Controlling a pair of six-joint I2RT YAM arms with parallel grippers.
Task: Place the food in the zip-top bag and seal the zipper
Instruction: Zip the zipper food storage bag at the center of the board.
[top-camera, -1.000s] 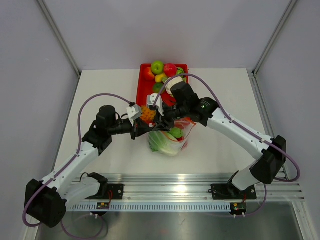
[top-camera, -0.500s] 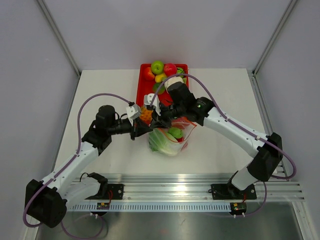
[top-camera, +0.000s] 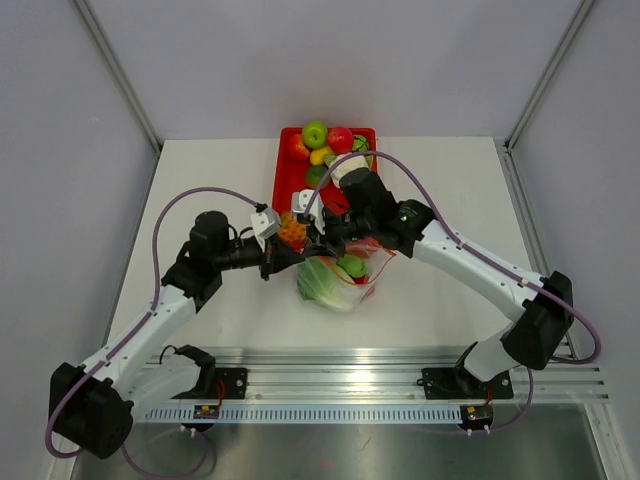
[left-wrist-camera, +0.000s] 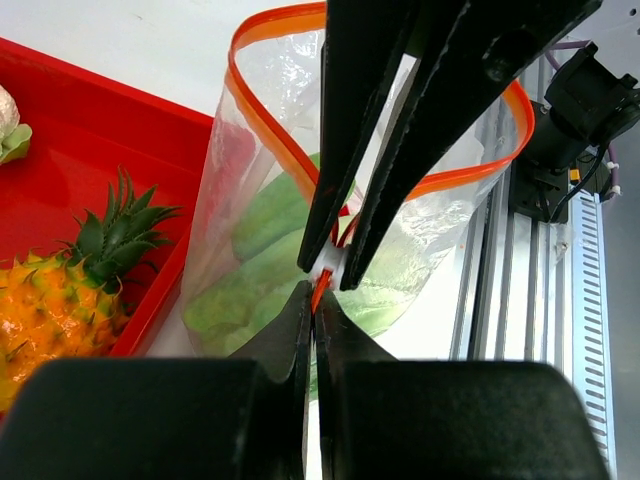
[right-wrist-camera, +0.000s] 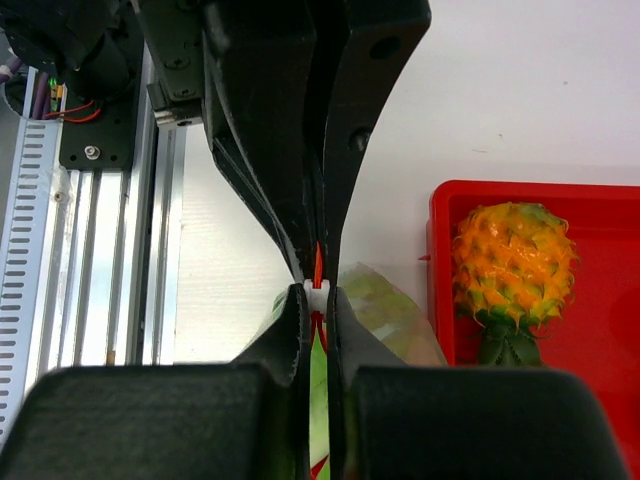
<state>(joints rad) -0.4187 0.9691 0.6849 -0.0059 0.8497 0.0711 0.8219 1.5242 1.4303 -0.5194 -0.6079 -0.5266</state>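
Orange-red zipper (left-wrist-camera: 262, 130) sits clamped between the closed fingers of my left gripper (left-wrist-camera: 313, 300). My right gripper (right-wrist-camera: 318, 295) is clenched on the strip's white slider, tip to tip against the left. Beyond the pinch the strip loops open around the mouth of the clear zip-top bag (left-wrist-camera: 275, 75). The bag holds the lettuce (top-camera: 320, 284), cucumber (top-camera: 351, 265) and tomato (left-wrist-camera: 232, 165), and lies just beside the red tray (left-wrist-camera: 120, 130).

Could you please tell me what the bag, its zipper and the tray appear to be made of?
Zip-top bag: thin clear plastic film, glossy. It crinkles, and the green food shows through it.
Zipper: orange-red plastic strip that looks stiffer and holds a smooth curve.
Tray: red, probably moulded plastic, smooth with a slight sheen.
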